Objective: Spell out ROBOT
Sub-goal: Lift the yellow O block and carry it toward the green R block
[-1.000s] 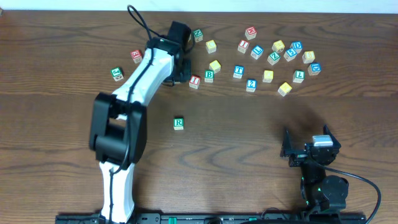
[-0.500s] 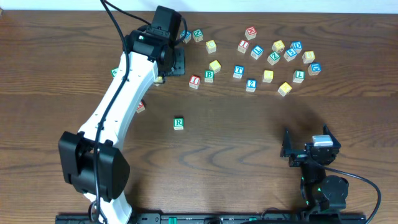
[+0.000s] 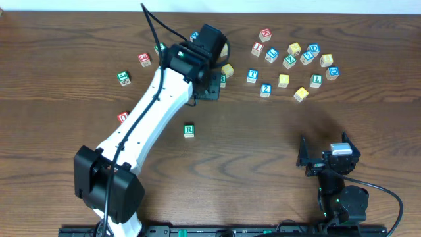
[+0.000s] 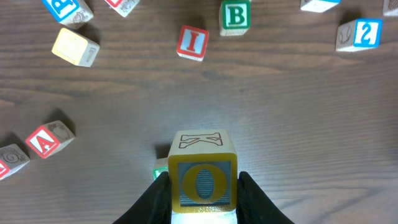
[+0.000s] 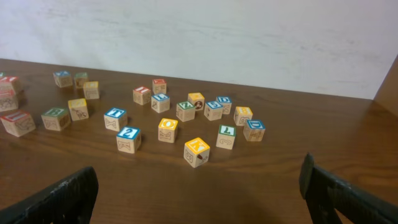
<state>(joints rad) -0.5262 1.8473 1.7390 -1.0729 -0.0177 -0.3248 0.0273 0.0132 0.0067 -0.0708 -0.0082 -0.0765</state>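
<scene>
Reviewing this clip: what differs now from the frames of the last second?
The left arm swung left along the block row, then back right. Its left tool, gripping the yellow O cube, now hangs near the B cube. No pickup or release is visible. The R cube and the open right tool stayed put.

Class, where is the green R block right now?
In the overhead view, the green R block sits alone at mid-table, beside the left arm, apart from the scattered blocks.

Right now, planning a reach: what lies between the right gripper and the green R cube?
Only bare table, seen in the overhead view, between the right gripper and the R cube.
</scene>
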